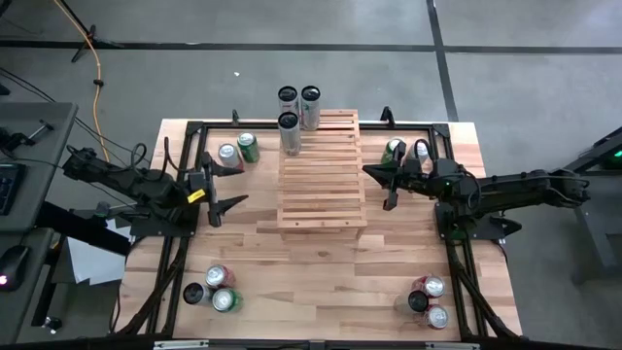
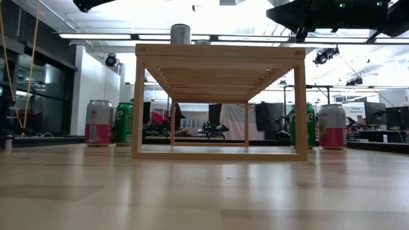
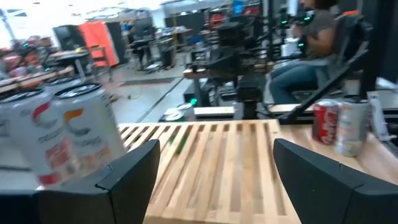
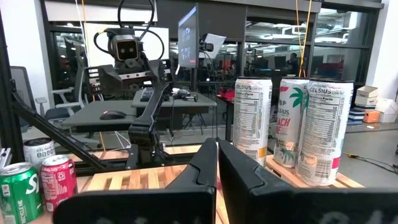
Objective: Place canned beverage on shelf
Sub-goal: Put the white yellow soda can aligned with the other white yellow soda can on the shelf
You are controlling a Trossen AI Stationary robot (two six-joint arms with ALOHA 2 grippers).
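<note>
The pale slatted wooden shelf (image 1: 321, 175) stands mid-table, and it also shows in the low view (image 2: 217, 102). Three tall cans (image 1: 296, 107) stand upright at its far end; they also show in the right wrist view (image 4: 292, 124). My left gripper (image 1: 235, 185) is open and empty at the shelf's left side, above the table. Between its fingers the left wrist view shows the shelf's slats (image 3: 214, 162). My right gripper (image 4: 217, 168) is shut and empty at the shelf's right side (image 1: 379, 183).
Short cans stand in pairs or groups on the table: far left (image 1: 238, 150), far right (image 1: 406, 151), near left (image 1: 214, 290) and near right (image 1: 428, 299). A person sits beyond the table in the left wrist view (image 3: 311, 43). Bare tabletop lies in front of the shelf.
</note>
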